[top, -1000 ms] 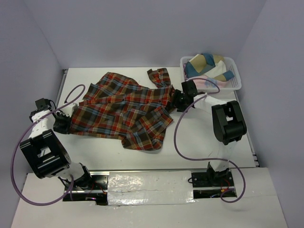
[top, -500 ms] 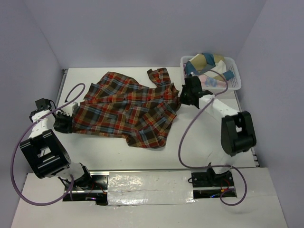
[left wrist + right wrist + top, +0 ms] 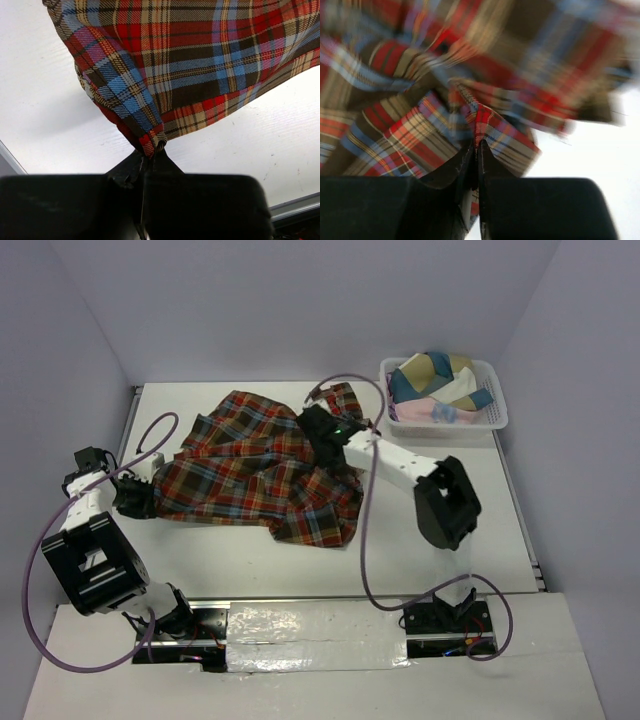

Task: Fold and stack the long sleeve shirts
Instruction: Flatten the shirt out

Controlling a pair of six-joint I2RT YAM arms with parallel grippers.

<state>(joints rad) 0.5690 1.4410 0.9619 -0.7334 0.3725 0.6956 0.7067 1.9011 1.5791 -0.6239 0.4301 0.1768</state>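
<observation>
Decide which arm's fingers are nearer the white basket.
Right. The right fingers pinch the plaid shirt mid-table, left of the basket; the left fingers hold the shirt's far-left edge, much farther away.

Your plaid flannel shirt (image 3: 250, 465) reads as soft woven cloth, matt and wrinkled. The table (image 3: 225, 562) under it is smooth, matt white. At two o'clock, the basket (image 3: 480, 425) is slotted white plastic, faintly glossy.
</observation>
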